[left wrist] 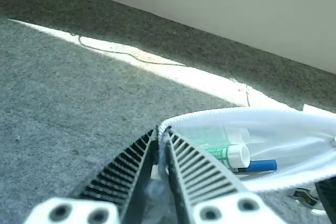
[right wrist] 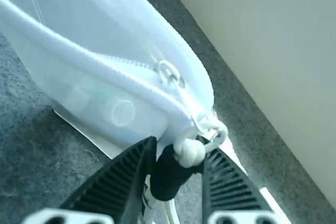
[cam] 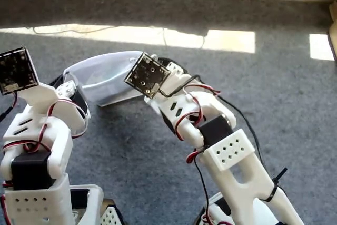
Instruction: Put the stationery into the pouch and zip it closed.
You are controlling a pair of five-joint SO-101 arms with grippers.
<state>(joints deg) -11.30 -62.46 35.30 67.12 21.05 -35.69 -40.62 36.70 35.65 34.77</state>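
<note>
Grey carpet is seen from high, w/ clear pouch [cam: 100,75] lying between both arms. At left wrist, pouch's end is pinched by left gripper [left wrist: 161,134], stationery [left wrist: 236,156] inside. At right wrist, zip pull [right wrist: 169,174] is clamped by right gripper [right wrist: 179,153].

Claw [left wrist: 161,134] seemingly tight on pouch [left wrist: 294,135] edge
</note>
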